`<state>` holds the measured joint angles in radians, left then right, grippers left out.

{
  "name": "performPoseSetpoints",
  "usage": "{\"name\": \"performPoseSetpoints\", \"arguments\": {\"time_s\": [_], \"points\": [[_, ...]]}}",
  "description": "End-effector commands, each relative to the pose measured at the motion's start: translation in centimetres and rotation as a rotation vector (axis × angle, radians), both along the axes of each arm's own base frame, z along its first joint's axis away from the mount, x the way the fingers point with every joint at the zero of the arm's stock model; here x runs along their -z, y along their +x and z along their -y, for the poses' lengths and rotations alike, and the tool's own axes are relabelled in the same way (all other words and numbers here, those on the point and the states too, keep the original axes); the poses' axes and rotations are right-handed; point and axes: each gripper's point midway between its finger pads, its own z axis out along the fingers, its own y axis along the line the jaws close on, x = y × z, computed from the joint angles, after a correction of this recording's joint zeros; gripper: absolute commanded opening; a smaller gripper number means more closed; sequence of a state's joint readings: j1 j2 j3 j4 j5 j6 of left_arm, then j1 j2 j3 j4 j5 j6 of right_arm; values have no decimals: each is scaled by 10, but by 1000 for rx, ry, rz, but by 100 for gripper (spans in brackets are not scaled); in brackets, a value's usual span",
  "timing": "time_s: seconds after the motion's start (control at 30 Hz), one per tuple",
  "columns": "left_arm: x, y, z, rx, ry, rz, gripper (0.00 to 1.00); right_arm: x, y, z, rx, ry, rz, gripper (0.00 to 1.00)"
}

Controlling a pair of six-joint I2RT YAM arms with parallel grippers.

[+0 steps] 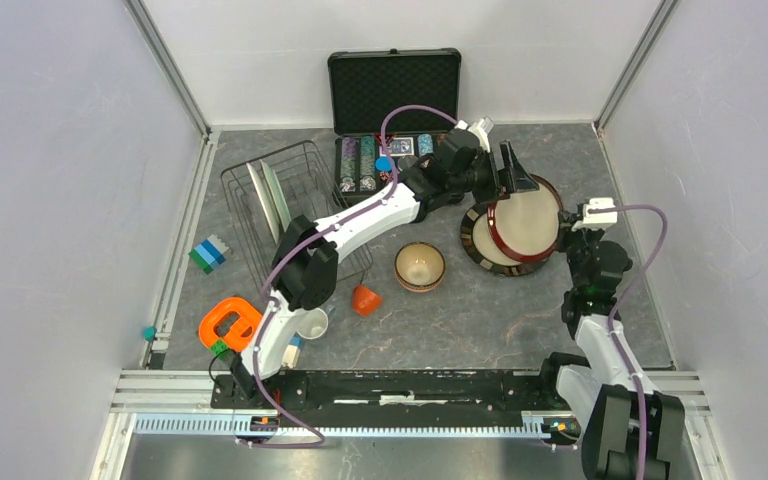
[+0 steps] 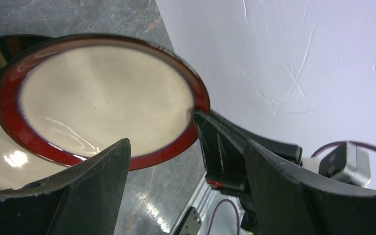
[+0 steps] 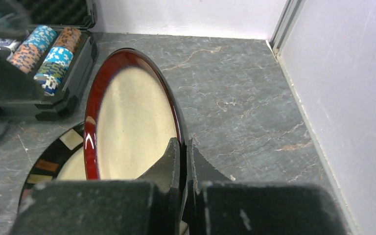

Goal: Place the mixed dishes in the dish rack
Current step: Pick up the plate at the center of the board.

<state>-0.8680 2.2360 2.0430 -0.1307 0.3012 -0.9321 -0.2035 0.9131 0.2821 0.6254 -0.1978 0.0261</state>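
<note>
Pinching one red-rimmed plate [image 3: 132, 122], right gripper [image 3: 185, 147], left gripper [image 2: 186, 152] spread wide, second plate [image 1: 475, 245] beneath, two plates [image 1: 265, 195] in dish rack [image 1: 235, 185], one bowl [image 1: 420, 266], one orange cup [image 1: 364, 299], one white cup [image 1: 312, 323]

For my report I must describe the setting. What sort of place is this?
Probably a robot test cell in a lab, not a real kitchen: plain white panels wall in a grey tabletop, the left arm rises from a mounting rail, and a dish rack sits beside a poker chip case.
</note>
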Motion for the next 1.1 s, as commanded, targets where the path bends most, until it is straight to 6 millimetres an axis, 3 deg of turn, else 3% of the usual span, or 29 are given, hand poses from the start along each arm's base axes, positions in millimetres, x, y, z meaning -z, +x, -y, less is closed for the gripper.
{"name": "performPoseSetpoints", "arguments": {"time_s": [0.0,0.3,0.53,0.77,1.07], "points": [[-24,2,15,-15,-132,-61,88,-82,-9,0,58,-172,318,0],[2,2,22,-22,-154,-171,88,-92,-48,-31,-7,-354,535,0],[5,1,18,-33,-138,-169,88,-103,-68,-52,-36,-508,645,0],[28,-5,6,-51,-61,-187,85,-86,-83,-78,-98,-612,676,0],[33,-3,-3,-76,-22,-164,82,-62,-80,-107,-176,-761,615,0]]}}
